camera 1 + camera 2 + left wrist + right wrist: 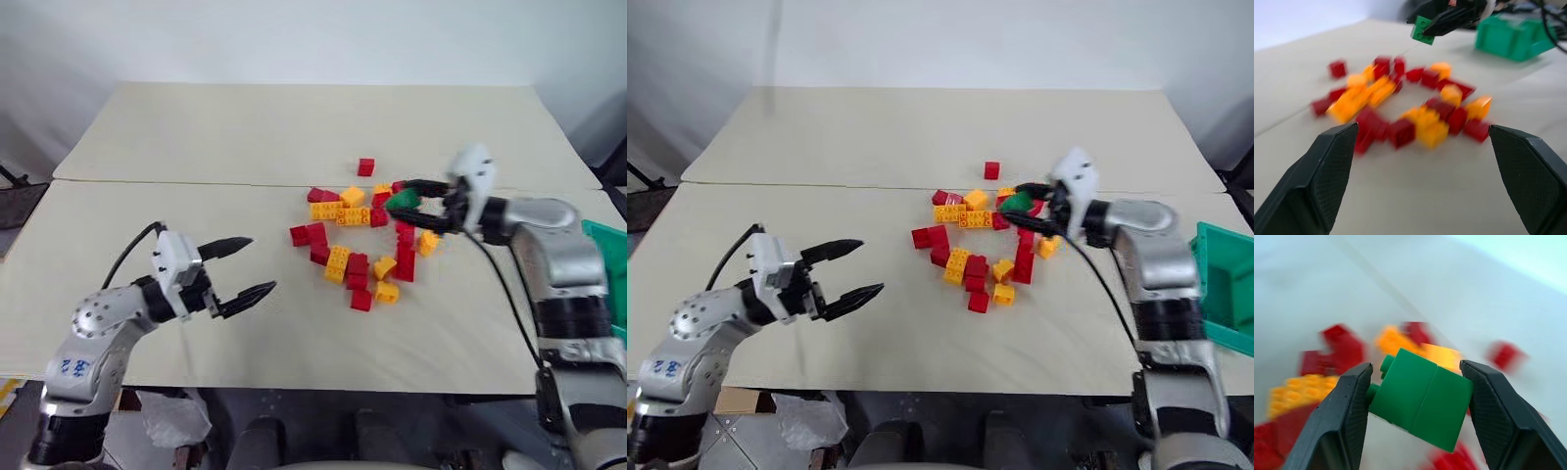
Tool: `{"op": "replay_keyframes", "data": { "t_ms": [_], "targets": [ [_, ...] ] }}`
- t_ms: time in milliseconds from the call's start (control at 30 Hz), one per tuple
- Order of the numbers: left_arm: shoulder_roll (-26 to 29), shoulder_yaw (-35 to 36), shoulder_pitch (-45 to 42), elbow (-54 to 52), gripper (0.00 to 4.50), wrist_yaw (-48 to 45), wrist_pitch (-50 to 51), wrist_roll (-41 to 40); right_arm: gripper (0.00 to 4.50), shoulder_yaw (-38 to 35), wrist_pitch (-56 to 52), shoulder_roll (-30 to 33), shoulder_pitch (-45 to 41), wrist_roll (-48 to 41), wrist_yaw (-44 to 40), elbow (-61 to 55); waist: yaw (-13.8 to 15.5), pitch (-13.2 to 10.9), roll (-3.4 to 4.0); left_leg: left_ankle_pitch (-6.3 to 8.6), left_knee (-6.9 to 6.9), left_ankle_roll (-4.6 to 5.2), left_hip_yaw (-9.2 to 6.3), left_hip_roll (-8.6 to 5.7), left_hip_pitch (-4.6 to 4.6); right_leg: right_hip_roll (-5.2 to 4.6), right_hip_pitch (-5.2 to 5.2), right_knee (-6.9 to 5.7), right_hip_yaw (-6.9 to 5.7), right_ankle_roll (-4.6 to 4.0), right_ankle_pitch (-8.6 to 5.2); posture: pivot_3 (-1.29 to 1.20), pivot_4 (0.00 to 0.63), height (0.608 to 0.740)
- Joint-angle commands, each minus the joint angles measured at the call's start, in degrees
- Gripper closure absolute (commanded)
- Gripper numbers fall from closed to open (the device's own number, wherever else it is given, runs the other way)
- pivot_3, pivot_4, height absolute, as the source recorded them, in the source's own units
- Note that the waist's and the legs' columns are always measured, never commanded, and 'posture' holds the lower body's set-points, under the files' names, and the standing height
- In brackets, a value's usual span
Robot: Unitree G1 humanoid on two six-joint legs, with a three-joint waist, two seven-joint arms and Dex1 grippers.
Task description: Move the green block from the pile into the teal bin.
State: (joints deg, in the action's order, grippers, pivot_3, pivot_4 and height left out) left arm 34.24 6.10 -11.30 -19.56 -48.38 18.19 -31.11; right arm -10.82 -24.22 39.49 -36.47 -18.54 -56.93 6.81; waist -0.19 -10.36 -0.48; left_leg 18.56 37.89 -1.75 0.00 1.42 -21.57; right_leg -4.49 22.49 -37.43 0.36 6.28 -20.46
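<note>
Pale beige table [245,323] under a plain white wall carries the scene. Pinched between the two black fingers of the right gripper [419,206] is the green block [1420,399], each finger pressed against one of its sides and its studs turned toward one finger. It hangs clear of the tabletop, above the far right edge of the pile [358,245]. Beneath and beside that gripper, toward the robot's left, the red and yellow-orange bricks lie scattered, with a single red brick [365,166] apart on the far side. Out past the right arm, at the table's right edge, sits the teal bin [1225,284], well apart from the gripper. The left gripper [245,266] hovers over bare table with its fingers spread wide, holding nothing, the pile ahead of it.
</note>
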Motion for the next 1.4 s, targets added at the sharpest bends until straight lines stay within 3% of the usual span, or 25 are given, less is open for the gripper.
{"op": "replay_keyframes", "data": {
  "t_ms": [33,300,600,633,833,967,1100,1233,1400],
  "targets": [
    [-0.85,-3.22,-3.16,0.09,0.0,-1.89,0.21,-0.02,1.99,-11.1,-1.58,4.77,4.27,-2.79,4.49,-4.14,-0.02,0.0,0.0,0.01,0.01,0.02,0.03,0.0,0.0,0.0,0.0,0.02,0.0,0.02,0.01,0.0,0.15,0.74],
    [-3.47,-8.55,-9.68,6.71,0.0,-6.92,-1.73,1.61,1.99,-29.26,-1.42,13.36,22.91,-0.8,10.16,-1.64,0.11,0.0,0.0,0.01,0.05,0.07,0.47,0.03,0.14,0.19,0.0,0.15,0.03,0.07,0.03,0.0,0.15,0.74],
    [-3.83,-7.45,-9.87,8.09,0.0,-7.63,-2.38,2.23,1.99,-30.11,-1.94,12.53,27.7,-0.25,17.6,3.03,-1.37,0.0,0.0,-0.09,0.07,0.26,0.91,0.03,0.37,0.36,-0.05,0.21,0.79,0.12,0.08,0.0,0.15,0.74],
    [-3.78,-7.3,-9.7,7.97,0.0,-7.55,-2.34,2.22,1.99,-29.79,-1.9,12.59,27.59,-0.19,18.12,3.91,-1.34,0.0,0.0,-0.1,0.08,0.27,0.91,0.02,0.38,0.37,-0.04,0.18,0.98,0.13,0.08,0.0,0.15,0.74],
    [-3.12,-5.63,-9.24,7.69,0.0,-6.5,-1.87,1.97,0.02,-27.94,0.91,12.92,25.9,-0.32,19.32,5.89,-1.31,0.0,0.0,-0.1,0.09,0.27,0.98,-0.02,0.38,0.4,0.0,0.14,1.32,0.28,0.16,0.0,0.15,0.74],
    [-2.17,-2.94,-8.56,8.03,0.0,-5.27,-1.3,1.72,0.02,-27.16,4.08,12.22,23.47,-3.94,15.11,2.37,-1.5,0.0,0.01,-0.1,0.09,0.28,1.13,0.01,0.42,0.59,0.04,0.14,1.48,0.32,0.18,0.0,0.15,0.74],
    [0.69,0.71,-5.36,8.85,0.0,-4.39,-2.48,3.25,0.02,-23.76,7.05,9.56,23.11,-11.22,5.53,-6.74,-1.53,0.0,0.01,-0.07,0.09,0.27,1.14,0.17,0.45,0.85,0.04,0.16,1.57,0.33,0.21,0.0,0.15,0.74],
    [4.21,5.58,0.99,9.02,0.0,-3.88,-3.68,4.36,0.02,-13.64,8.44,6.62,25.14,-12.97,-1.59,-14.93,-1.49,0.0,0.0,0.01,0.08,0.3,1.1,0.29,0.42,0.66,0.04,0.24,1.57,0.32,0.26,0.0,0.15,0.74],
    [6.36,10.43,8.39,8.64,0.0,-3.23,-6.06,5.99,0.02,-2.86,21.41,5.81,28.48,-7.89,-12.86,-15.05,-1.0,0.0,0.0,0.23,0.07,0.68,1.02,0.15,0.34,0.3,0.04,0.37,1.37,0.35,0.29,0.0,0.15,0.74]
  ]
}}
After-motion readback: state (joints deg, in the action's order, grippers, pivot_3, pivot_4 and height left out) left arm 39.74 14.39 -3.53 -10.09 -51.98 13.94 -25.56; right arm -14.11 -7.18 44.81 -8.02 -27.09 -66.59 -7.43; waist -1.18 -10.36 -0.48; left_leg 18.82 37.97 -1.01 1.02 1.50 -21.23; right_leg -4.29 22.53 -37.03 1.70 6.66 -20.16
